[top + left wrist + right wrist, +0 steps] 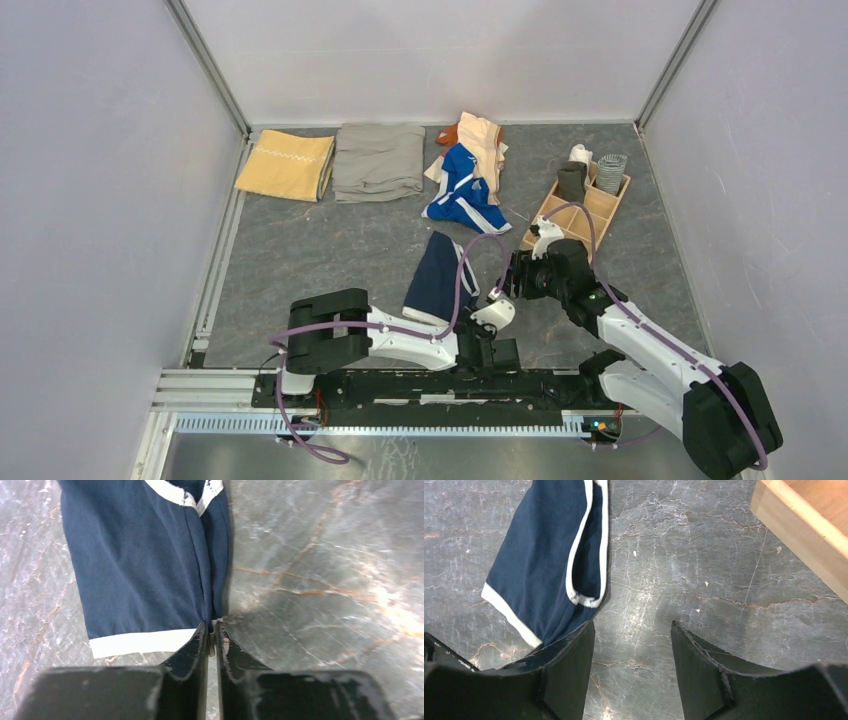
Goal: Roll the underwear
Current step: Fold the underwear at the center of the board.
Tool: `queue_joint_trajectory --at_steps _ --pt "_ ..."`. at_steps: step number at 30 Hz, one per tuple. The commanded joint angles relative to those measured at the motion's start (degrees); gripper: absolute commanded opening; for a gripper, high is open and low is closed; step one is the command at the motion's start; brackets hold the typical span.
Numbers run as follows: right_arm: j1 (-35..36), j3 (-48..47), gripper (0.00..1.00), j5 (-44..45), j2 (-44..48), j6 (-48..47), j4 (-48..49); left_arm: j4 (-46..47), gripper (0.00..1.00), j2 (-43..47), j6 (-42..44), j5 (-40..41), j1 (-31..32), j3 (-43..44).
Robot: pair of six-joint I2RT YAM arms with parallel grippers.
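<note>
Left gripper pinching the navy briefs, right gripper open beside them.

From above, the navy briefs (437, 278) lie flat mid-table (300, 250), with the left gripper (468, 318) at their near right corner, the right gripper (503, 288) close on their right and a wooden box (615, 207) beyond. Left wrist: the fingers (200, 645) are almost together on that corner, by the white hem. Right wrist: jaws wide apart above bare table, holding nothing, briefs just beside the left finger.

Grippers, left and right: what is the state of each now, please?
Left gripper: closed, pinching the near edge of the navy underwear.
Right gripper: open, holding nothing.
</note>
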State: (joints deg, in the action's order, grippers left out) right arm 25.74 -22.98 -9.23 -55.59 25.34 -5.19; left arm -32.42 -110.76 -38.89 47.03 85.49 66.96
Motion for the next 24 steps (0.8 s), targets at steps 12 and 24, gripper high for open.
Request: queue_joint_trajectory --at_steps 12,24 --pt "-0.2 11.5 0.65 -11.7 4.7 20.7 19.2 25.8 0.02 14.4 5.5 -11.4 -1.6 -21.7" --pt "4.0 11.2 0.78 -12.3 -3.1 24.2 23.8 28.7 0.02 13.4 7.3 -14.7 -1.1 -21.9"
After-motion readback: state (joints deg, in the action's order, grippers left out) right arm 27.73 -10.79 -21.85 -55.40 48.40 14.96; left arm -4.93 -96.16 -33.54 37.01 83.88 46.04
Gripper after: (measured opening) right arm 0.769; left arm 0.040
